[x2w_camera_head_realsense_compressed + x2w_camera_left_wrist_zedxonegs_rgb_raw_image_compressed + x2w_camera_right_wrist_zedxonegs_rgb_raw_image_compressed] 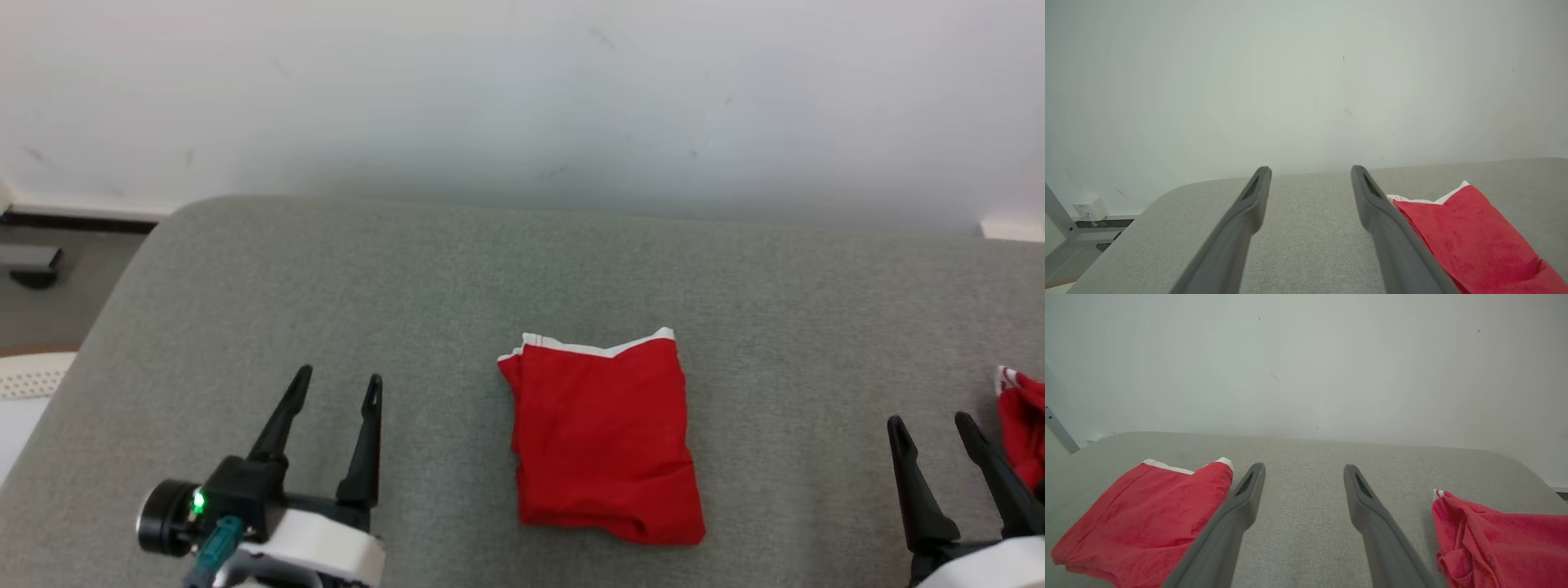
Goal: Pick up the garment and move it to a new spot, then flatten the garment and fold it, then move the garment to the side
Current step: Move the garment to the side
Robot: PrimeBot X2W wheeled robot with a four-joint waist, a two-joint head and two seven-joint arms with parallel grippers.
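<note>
Left claw [340,374] and right claw [929,419] spread wide, empty, red garment [604,441] folded square, white trim

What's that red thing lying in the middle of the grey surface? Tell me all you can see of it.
It is a red garment, folded into a compact, roughly rectangular stack of layers. A white band edges its far end. The cloth looks soft, like knit cotton, lightly wrinkled, with a rumpled near edge. It lies flat on the grey padded surface, between the left gripper and the right gripper, whose open jaws do not touch it.
</note>
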